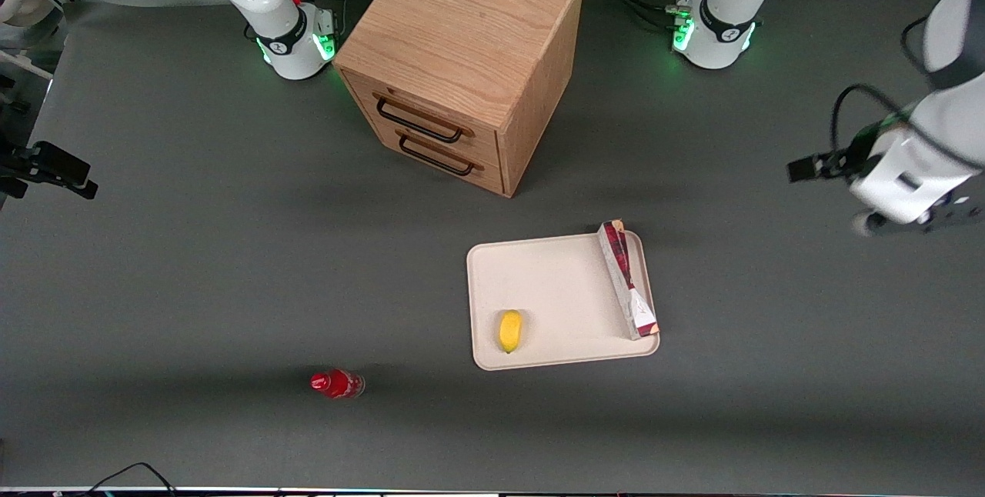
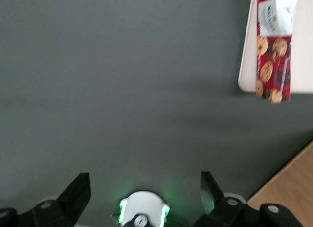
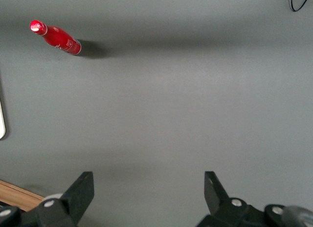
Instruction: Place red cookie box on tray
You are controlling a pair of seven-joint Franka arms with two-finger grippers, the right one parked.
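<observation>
Currently the red cookie box (image 1: 627, 279) lies on the tray (image 1: 539, 281), along the rim toward the working arm, 1 end overhanging. The hand (image 2: 145, 190), wide and empty, hangs well apart above the desk (image 1: 192, 266). Risk: a knock could tip it off.

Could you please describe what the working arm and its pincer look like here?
The arm has glossy white rounded shells with dark joints and a looping black cable. Its base wears a black band and glows green. The pincer has two black wedge-shaped fingers.
</observation>
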